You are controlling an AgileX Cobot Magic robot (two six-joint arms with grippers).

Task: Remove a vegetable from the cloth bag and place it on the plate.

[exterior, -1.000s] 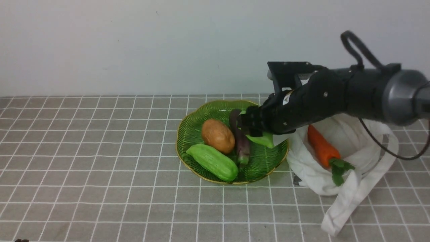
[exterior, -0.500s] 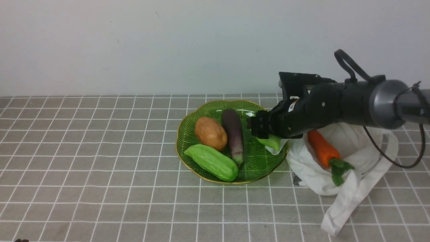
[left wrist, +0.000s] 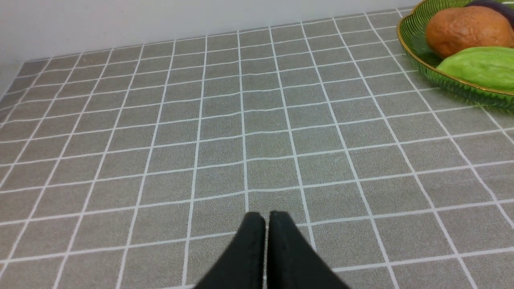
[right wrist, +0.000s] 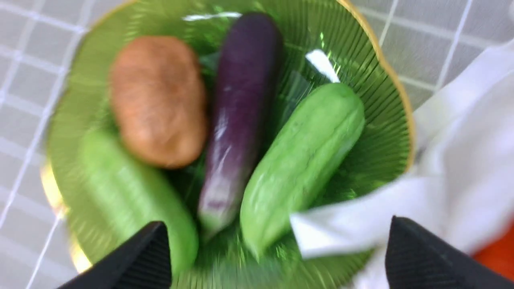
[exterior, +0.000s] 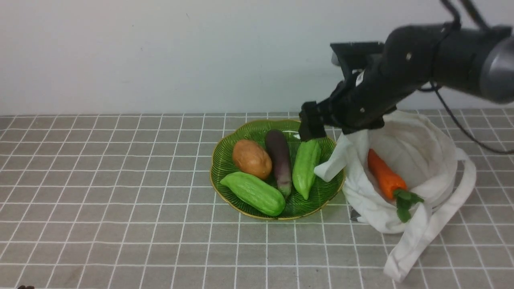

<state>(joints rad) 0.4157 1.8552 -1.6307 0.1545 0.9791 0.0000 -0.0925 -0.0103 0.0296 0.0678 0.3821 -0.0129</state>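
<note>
The light-green tapered vegetable point(exterior: 306, 168) lies on the green plate point(exterior: 225, 148), pointed end towards me, beside a purple eggplant point(exterior: 279, 160). In the right wrist view the vegetable point(right wrist: 301, 160) lies free on the plate point(right wrist: 373, 132). My right gripper point(exterior: 307, 126) is open and empty, raised above the plate's far right edge; its jaws stand wide apart point(right wrist: 277, 222). The white cloth bag point(exterior: 409, 152) lies right of the plate, and a corner of it point(right wrist: 461, 140) overlaps the rim. My left gripper point(left wrist: 263, 214) is shut and empty, low over the table left of the plate point(left wrist: 413, 36).
The plate also holds a brown potato point(exterior: 251, 158) and a thick ridged green gourd point(exterior: 253, 193). An orange carrot point(exterior: 383, 174) with green leaves lies in the open bag. The bag's strap point(exterior: 417, 237) trails towards the front right. A wall stands behind the tiled table.
My right gripper has let go of the vegetable and risen up and back from the plate. The vegetable now lies on the plate beside the eggplant. The bag's mouth stands higher.
</note>
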